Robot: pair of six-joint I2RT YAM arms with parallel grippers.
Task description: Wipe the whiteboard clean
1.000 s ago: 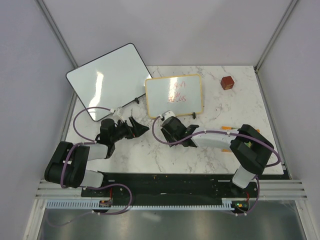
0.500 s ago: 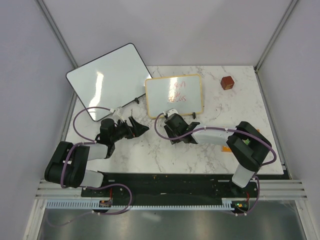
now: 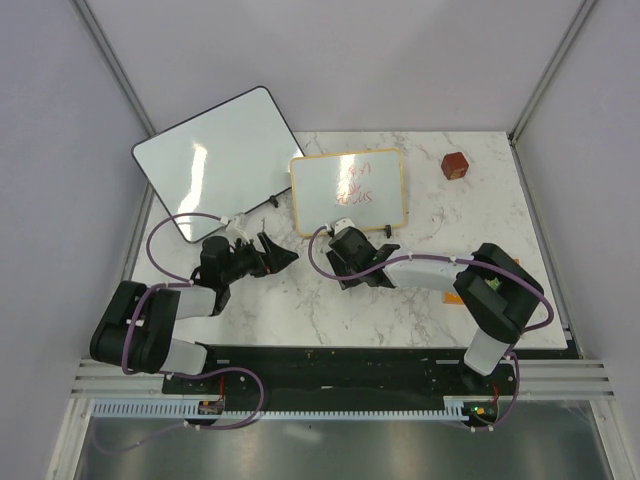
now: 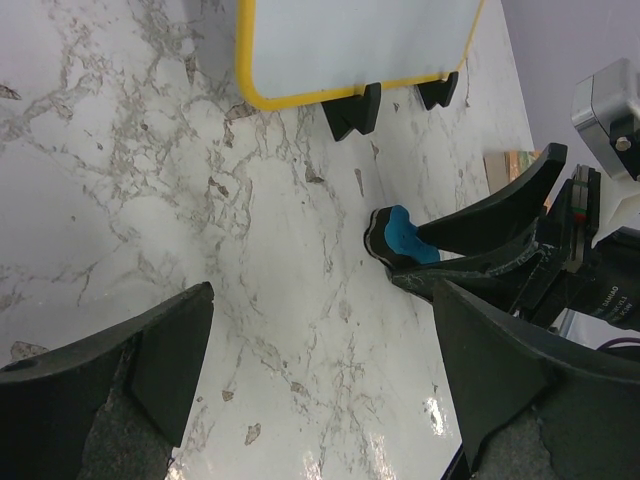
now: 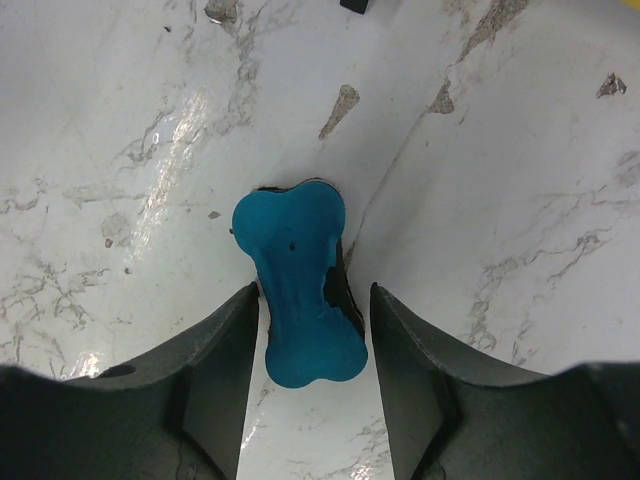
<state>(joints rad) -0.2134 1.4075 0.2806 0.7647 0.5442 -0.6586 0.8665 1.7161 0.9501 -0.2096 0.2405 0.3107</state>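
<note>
Two arms reach over a marble table [image 3: 470, 215]. The left arm [image 3: 180, 300] lies low on the left side; its jaws are spread wide, hold nothing, and hover just above bare marble, pointing toward the middle of the table. The right arm [image 3: 430, 272] stretches in from the right. Its jaws stand about half open, with one of the fingers [image 5: 215, 380] on each side of a blue eraser [image 5: 298, 300]. The eraser is bone-shaped with a dark underlayer and lies flat on the table. In the right wrist view the fingers sit very close to its wider end, with a thin gap showing at its waist. Whether they press on it I cannot tell. The whiteboard [image 3: 347, 192], tan-framed with rounded corners, stands on two black feet [image 4: 355, 108] at the rear middle of the table. It is just beyond the right jaws, and the eraser lies in front of its feet, near but not touching. Red writing [image 3: 357, 185] covers the middle of its face. A larger board [image 3: 215, 160] with a thin black edge lies at the rear left corner, overhanging the table's edge and just beside the whiteboard. One red-brown cube [image 3: 455, 165] sits at the rear right, apart from the whiteboard.
</note>
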